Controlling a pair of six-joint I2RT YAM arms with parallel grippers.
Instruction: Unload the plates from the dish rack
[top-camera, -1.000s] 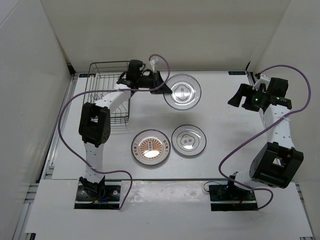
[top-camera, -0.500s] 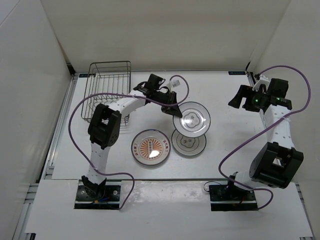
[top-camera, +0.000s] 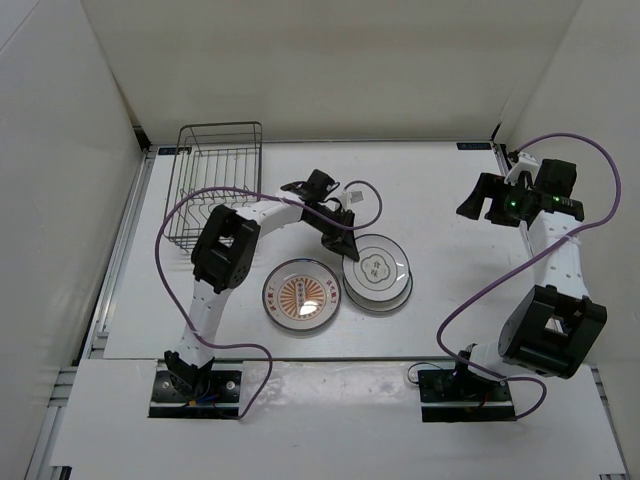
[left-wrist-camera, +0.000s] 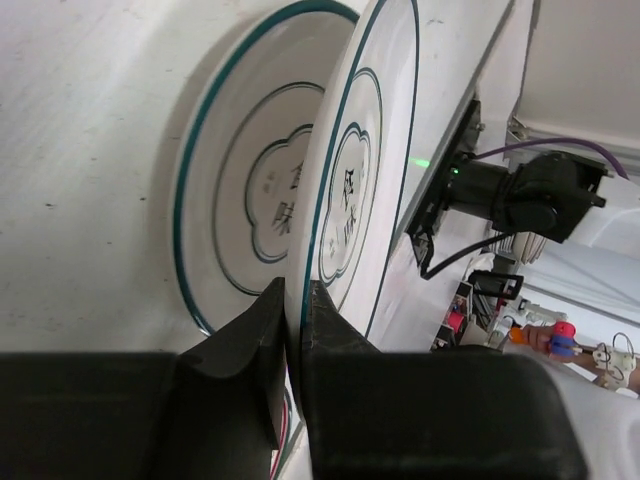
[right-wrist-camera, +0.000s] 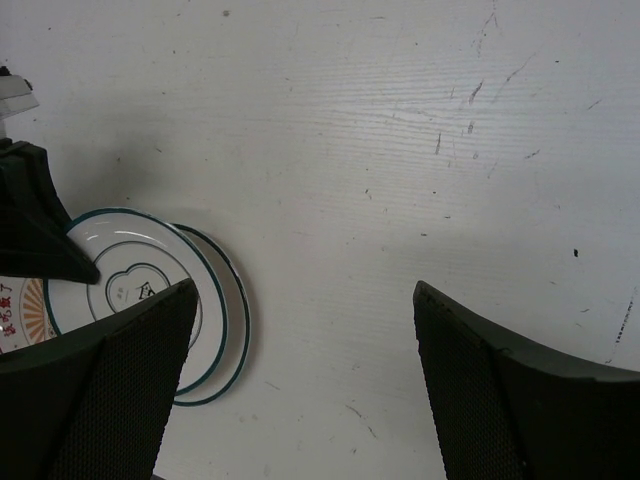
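Note:
The dark wire dish rack (top-camera: 220, 126) stands at the back left with no plates in it. My left gripper (top-camera: 343, 243) is shut on the rim of a white plate (top-camera: 376, 262), holding it just above the second white plate (top-camera: 380, 297) on the table. In the left wrist view the held plate (left-wrist-camera: 352, 180) is seen edge-on between my fingers (left-wrist-camera: 250, 330), with the lower plate (left-wrist-camera: 235, 190) behind it. The orange sunburst plate (top-camera: 301, 295) lies flat to their left. My right gripper (top-camera: 478, 200) is open and empty, high at the right; its view shows both white plates (right-wrist-camera: 130, 290).
White walls close in the table at the left, back and right. A purple cable loops from each arm. The left arm stretches from the near left across to the table's middle.
My left gripper has carried the white plate from beside the rack toward the near right and lowered it over the other white plate. The right arm has not moved.

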